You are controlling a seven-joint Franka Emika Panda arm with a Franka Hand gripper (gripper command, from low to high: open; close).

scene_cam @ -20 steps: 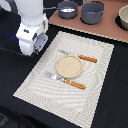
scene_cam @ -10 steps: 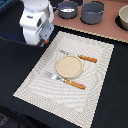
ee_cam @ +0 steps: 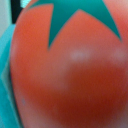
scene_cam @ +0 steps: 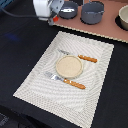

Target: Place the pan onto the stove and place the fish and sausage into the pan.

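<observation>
**Operator:** Where is the pan [scene_cam: 68, 9], and is it easy to take?

**Spotter:** In the exterior view it seems to sit already on the stove [scene_cam: 100, 30], at the end on the exterior view's left, beside the larger grey pot [scene_cam: 92, 12]. Your pincer [scene_cam: 52, 19] hangs just beside it. I'd judge the pan to be a light, stiff, smooth toy. If you must shift it, grip the rim wall, since a thin handle would let it swing.

**Operator:** What is the pincer holding?

**Spotter:** A toy tomato, most likely. The jaws are closed on it. The wrist view is filled by a glossy red lump [ee_cam: 65, 75] with a green star-shaped cap, very close and blurred. It looks more like a toy tomato than a sausage. Rounded and slick, it would probably squirt out unless you pinch it across the middle.

**Operator:** And the fish?

**Spotter:** It's in neither view. Only the exterior view gives you the layout, with the striped placemat [scene_cam: 45, 75] on the dark worktop [scene_cam: 20, 45], carrying a plate [scene_cam: 68, 66] and orange-handled cutlery.
</observation>
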